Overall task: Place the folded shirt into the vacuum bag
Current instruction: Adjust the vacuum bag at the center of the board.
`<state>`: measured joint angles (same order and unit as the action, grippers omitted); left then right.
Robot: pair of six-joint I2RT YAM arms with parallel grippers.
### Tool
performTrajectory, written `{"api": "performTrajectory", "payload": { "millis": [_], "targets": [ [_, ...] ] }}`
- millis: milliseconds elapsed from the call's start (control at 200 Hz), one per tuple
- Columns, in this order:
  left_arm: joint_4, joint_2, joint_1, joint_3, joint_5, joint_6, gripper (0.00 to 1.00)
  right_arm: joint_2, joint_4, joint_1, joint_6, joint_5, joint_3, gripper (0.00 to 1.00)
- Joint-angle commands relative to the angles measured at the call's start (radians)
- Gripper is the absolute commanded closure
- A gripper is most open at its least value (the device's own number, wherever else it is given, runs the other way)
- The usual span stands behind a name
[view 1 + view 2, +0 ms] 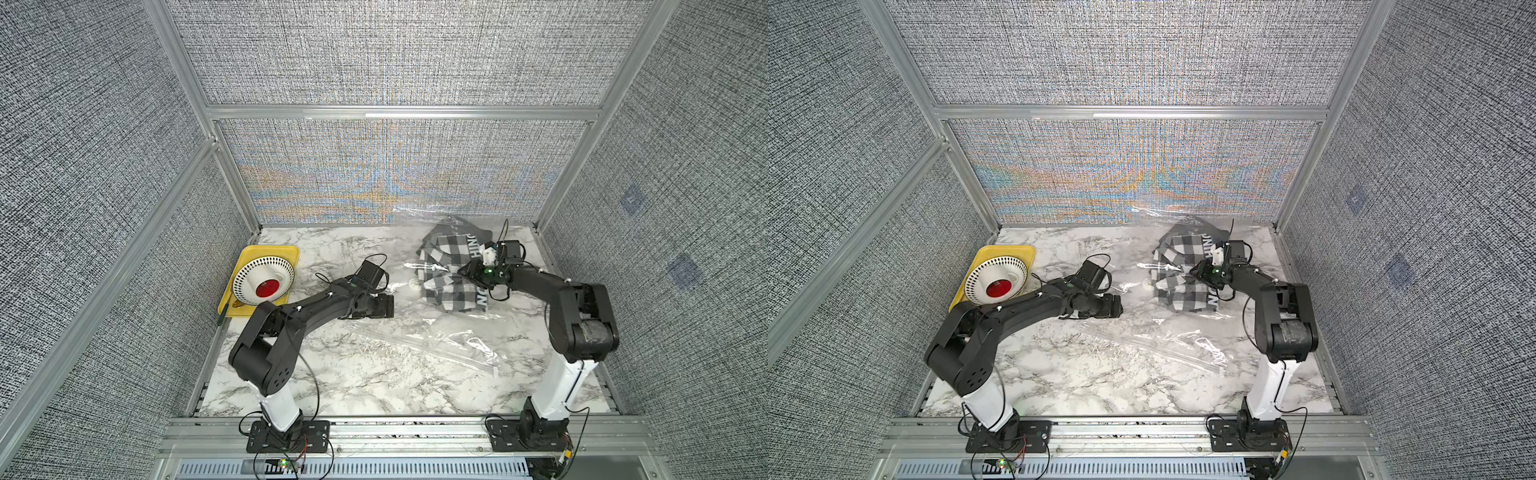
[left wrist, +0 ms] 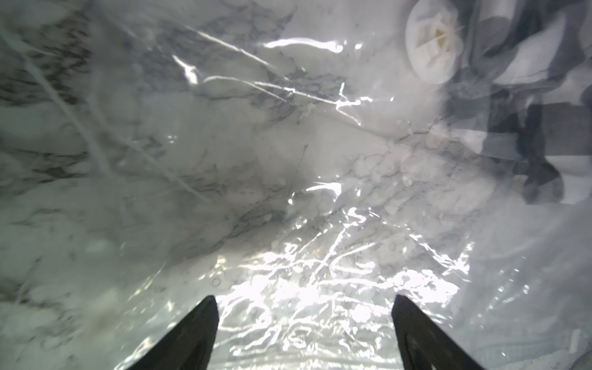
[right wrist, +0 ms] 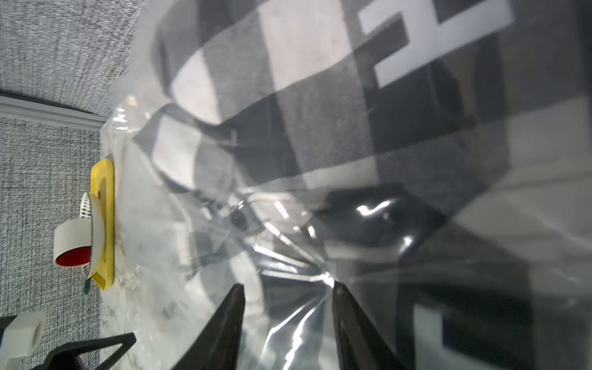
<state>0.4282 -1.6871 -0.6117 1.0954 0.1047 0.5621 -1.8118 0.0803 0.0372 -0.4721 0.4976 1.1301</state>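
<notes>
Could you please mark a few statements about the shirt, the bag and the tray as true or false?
1. The checked shirt lies under the clear plastic of the vacuum bag. True.
2. The left gripper is shut on the bag. False: its fingers stand wide apart.
3. The yellow tray sits on the right arm's side. False: it is beside the left arm.
4. The bag's round white valve lies next to the shirt. True.

Black-and-white checked shirt (image 1: 444, 291) lies rumpled inside the clear vacuum bag (image 1: 436, 336).
</notes>
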Motion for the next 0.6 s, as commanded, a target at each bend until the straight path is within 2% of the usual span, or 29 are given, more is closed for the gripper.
{"api": "performTrajectory", "payload": {
  "millis": [0,100,210,310,425,500,596],
  "targets": [
    [0.090,0.079,0.007,-0.001,-0.082,0.015,0.10,0.148,0.068,-0.003,-0.009,-0.066,-0.098,0.49],
    [0.148,0.087,0.019,0.033,-0.079,-0.002,0.09,0.323,0.093,-0.033,-0.038,-0.120,-0.257,0.38],
    [0.201,0.043,0.028,0.078,-0.097,-0.036,0.08,0.492,0.137,-0.106,-0.057,-0.112,-0.432,0.35],
    [0.195,0.052,0.053,0.053,-0.109,-0.032,0.07,0.667,0.197,-0.185,-0.065,-0.122,-0.540,0.32],
    [0.170,0.089,0.081,0.005,-0.106,-0.028,0.03,0.849,0.256,-0.251,-0.066,-0.177,-0.618,0.24],
    [0.152,0.102,0.108,-0.028,-0.090,-0.025,0.01,0.901,0.260,-0.283,-0.070,-0.151,-0.667,0.20],
    [0.104,0.115,0.152,-0.084,-0.030,-0.013,0.00,0.884,0.267,-0.290,-0.090,-0.129,-0.690,0.19]
  ]
}}
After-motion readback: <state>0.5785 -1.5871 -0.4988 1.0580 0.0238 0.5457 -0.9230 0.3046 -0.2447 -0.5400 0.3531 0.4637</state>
